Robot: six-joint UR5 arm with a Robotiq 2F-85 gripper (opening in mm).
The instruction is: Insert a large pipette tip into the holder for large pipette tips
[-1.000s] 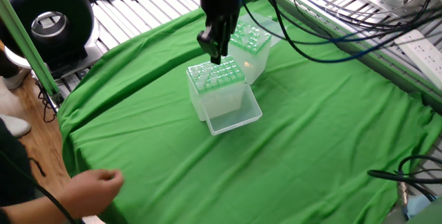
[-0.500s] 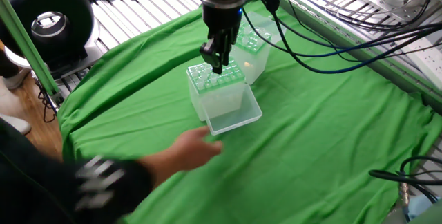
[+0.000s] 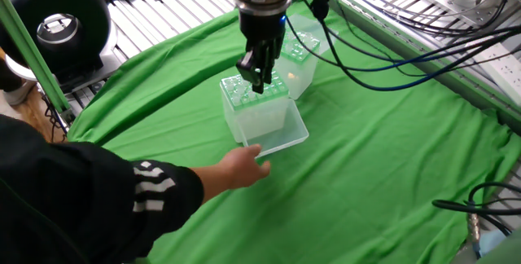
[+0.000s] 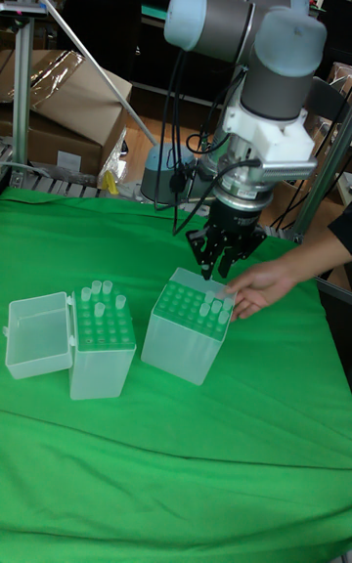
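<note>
Above the holder for large pipette tips [image 4: 186, 326], the gripper [image 4: 219, 265] hangs nose-down over the far edge of the green grid plate, near the corner where a few tips already stand in their holes. Its fingers sit close together, but whether they clamp a large pipette tip cannot be determined: no tip shows clearly between them in either view. The tips visible at that corner of the holder [image 3: 255, 101] are seated upright.

A person's hand [image 4: 256, 288] rests at the holder's side, fingertips touching or just beside the box wall on the edge away from the second box [image 4: 103, 346]. That second box, with a paler top and several clear tips, stands just beside the holder, its hinged lid [image 4: 39, 333] folded open away from it. Both boxes sit on the green cloth [image 3: 383, 150].

Handling notes, as judgement:
- A tip of this kind is likely very light, thin-walled and smooth, so it can slip or tilt under a light pinch.
- Grasp near the wide collar end, leaving the narrow point free to enter a hole.
- Keep the tip vertical; a tilted tip would probably catch on the grid.
- The holder is light and may shift under side load.
</note>
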